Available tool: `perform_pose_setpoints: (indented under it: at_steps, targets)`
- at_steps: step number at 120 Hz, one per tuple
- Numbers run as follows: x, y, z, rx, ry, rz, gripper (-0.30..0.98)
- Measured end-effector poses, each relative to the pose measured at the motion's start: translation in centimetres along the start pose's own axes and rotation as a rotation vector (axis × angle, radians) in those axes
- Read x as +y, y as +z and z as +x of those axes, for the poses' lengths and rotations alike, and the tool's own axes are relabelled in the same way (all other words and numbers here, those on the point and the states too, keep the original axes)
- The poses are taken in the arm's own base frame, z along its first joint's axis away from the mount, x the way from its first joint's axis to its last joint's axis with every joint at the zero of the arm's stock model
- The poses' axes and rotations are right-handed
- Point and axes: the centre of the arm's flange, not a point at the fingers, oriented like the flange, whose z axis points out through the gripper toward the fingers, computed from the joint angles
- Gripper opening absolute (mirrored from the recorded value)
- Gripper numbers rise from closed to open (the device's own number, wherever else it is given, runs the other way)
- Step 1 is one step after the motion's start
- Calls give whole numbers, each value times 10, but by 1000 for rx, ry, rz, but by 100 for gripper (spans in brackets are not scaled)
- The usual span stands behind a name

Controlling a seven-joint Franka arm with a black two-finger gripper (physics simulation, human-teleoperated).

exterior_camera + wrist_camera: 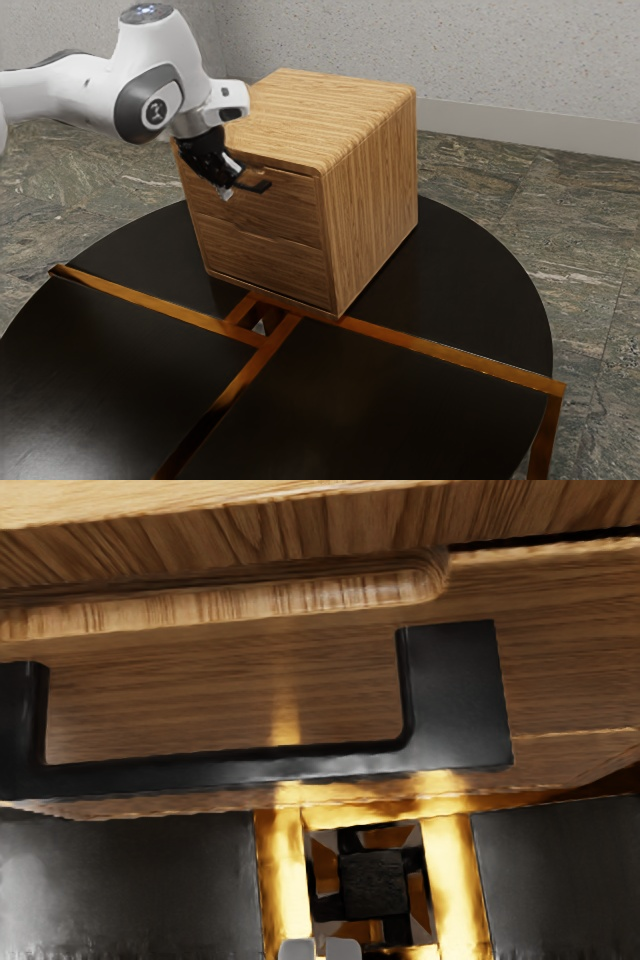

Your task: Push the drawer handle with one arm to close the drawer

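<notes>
My gripper (pixel 227 193) is at the front of the wooden cabinet (pixel 370 180), beside the black drawer handle (pixel 260 186). Two grey fingertips of the gripper (pixel 320 949) stand together at the wrist view's lower edge, shut with no object between them. The handle (pixel 230 769) is a wide black bar across the upper drawer's front (pixel 225 695). Whether fingertips and handle touch, I cannot tell. The upper drawer front (pixel 290 205) looks nearly flush with the cabinet, with a thin dark gap along its top; a small opening cannot be ruled out.
Below the upper drawer is a lower drawer front (pixel 270 262). The cabinet stands on a round black table (pixel 450 290) with orange-brown strips (pixel 450 353) crossing its top. A pale wall (pixel 520 60) rises behind.
</notes>
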Motion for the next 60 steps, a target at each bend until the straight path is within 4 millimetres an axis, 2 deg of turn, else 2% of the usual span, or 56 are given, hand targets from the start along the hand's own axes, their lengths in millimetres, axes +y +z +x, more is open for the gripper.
perform_pose_setpoints:
  at_steps: [3,10,15,19,24,33,46,60]
  targets:
    - [0,-16,-8,16,-2,-3,-10]
    - [4,-69,-20,63,-5,-4,-10]
    - [17,-113,-12,95,13,-8,-10]
    - [27,-140,0,103,27,-13,-10]
    - [33,-162,15,89,36,-18,-7]
    - [43,-174,22,23,44,-39,10]
    - [58,-168,15,-85,61,-60,32]
    - [65,-166,6,-160,70,-71,48]
